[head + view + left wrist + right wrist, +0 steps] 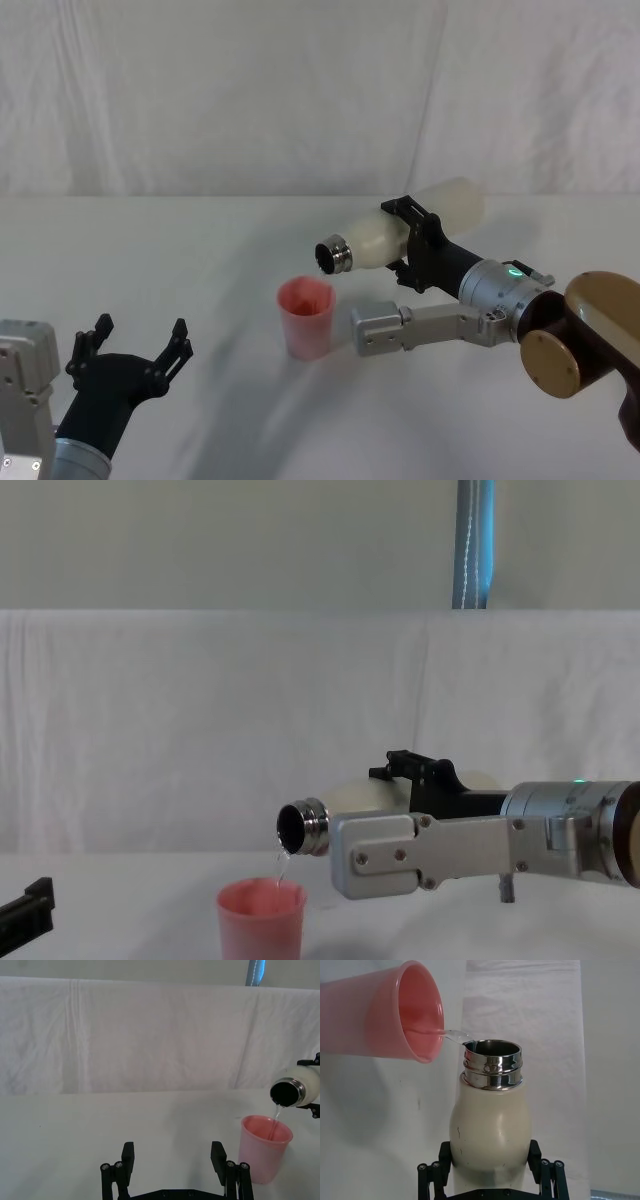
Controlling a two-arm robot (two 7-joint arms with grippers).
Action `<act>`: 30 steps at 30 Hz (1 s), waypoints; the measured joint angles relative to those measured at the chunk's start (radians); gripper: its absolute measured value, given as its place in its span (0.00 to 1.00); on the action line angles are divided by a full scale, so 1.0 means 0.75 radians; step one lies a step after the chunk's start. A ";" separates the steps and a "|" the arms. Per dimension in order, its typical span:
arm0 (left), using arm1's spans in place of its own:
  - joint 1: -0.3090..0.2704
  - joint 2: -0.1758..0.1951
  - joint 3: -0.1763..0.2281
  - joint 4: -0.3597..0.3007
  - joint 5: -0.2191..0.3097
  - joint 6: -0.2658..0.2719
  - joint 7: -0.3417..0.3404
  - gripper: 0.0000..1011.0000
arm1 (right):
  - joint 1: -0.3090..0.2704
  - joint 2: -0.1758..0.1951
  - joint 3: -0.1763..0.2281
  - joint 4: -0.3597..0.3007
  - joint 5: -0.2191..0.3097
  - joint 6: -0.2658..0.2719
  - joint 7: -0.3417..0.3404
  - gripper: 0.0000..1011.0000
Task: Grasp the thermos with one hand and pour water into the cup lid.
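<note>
Your left gripper (140, 350) idles wide open and empty, low at your left. Right gripper (415, 243) clamps the thermos (400, 237) tipped over the cup lid (306, 317) mid-table; water's streaming. Judge the fill, then right it.

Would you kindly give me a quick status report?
Right gripper shut on thermos, tipped, water streaming into cup lid. Left gripper open, idle near-left. Nothing in the way.
</note>
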 joint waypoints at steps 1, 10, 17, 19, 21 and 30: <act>0.000 0.000 0.000 0.000 0.000 0.000 0.000 0.99 | 0.000 0.000 0.000 0.000 0.000 0.000 0.000 0.94; 0.000 0.000 0.000 0.000 0.000 0.000 0.000 0.99 | 0.004 0.001 -0.002 0.001 -0.003 0.000 0.000 0.94; 0.000 0.000 0.000 0.000 0.000 0.000 0.000 0.99 | 0.008 0.002 -0.002 0.007 -0.005 -0.003 0.000 0.94; 0.000 0.000 0.000 0.000 0.000 0.000 0.000 0.99 | 0.008 0.003 -0.002 0.007 -0.006 -0.004 0.000 0.94; 0.000 0.000 0.000 0.000 0.000 0.000 0.000 0.99 | 0.009 0.004 -0.003 0.007 -0.006 -0.004 0.000 0.94; 0.000 0.000 0.000 0.000 0.000 0.000 0.000 0.99 | 0.010 0.002 -0.004 0.011 -0.005 -0.008 -0.002 0.94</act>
